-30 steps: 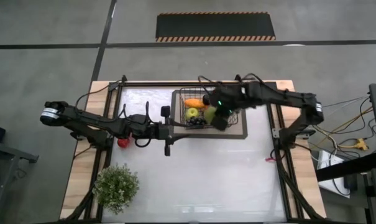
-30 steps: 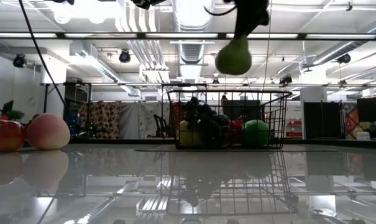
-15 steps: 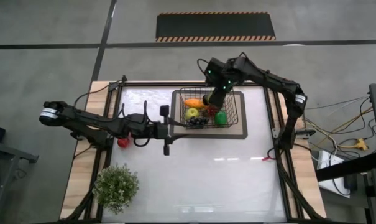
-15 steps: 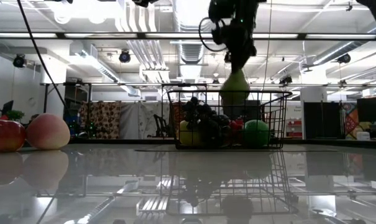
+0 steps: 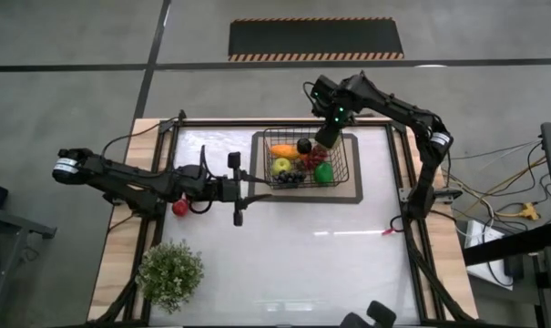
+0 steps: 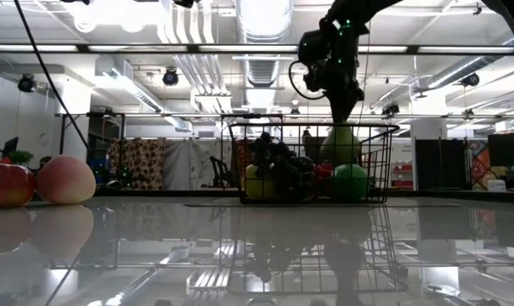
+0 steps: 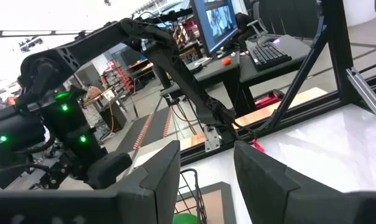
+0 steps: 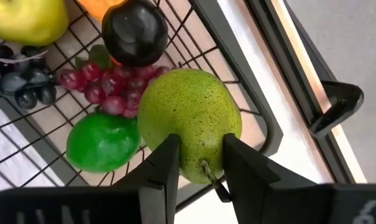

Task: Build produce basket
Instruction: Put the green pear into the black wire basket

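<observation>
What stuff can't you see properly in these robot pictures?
- Low view: the fruit at the back of the basket is hidden by the dark grapes and the wire mesh.
- High view: the right gripper covers the green pear.
- High view: the red fruit is half hidden under the left arm; its kind is unclear.

The basket (image 8: 256, 118) is thin black wire mesh with a matt finish. The pear (image 8: 189, 121) has a dull, finely speckled green skin, while the lime-green fruit (image 8: 104, 142) beside it looks smooth and slightly shiny, like plastic. The dark plum (image 8: 135, 32) is glossy, catching highlights. The worktop (image 5: 302, 246) is a smooth white sheet, glossy enough to mirror the basket in the low view, edged with pale wood (image 5: 111, 264). The right tool's fingers (image 8: 160, 177) are matt black.
</observation>
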`<state>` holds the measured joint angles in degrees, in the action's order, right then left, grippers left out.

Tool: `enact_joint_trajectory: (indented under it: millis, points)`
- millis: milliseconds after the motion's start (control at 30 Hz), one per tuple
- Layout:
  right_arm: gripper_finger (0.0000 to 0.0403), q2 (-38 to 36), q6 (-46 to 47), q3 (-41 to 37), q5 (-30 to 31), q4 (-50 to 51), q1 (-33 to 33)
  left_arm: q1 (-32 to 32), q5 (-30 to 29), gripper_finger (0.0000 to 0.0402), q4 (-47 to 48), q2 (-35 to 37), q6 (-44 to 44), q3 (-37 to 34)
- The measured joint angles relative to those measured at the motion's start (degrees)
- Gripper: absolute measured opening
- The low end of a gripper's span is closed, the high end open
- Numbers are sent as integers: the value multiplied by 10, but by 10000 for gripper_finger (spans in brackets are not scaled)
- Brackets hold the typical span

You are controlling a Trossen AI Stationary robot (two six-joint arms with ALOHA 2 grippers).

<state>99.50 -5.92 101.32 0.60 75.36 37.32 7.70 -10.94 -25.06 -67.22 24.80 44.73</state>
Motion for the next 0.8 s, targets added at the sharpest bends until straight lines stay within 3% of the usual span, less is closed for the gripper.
enact_joint_trajectory:
  millis: [567,800]
  points:
    - [105,0,4,-12,2,-39,2,0,0,135,0,0,-1,0]
    - [135,0,9,-12,8,-41,2,0,0,135,0,0,-1,0]
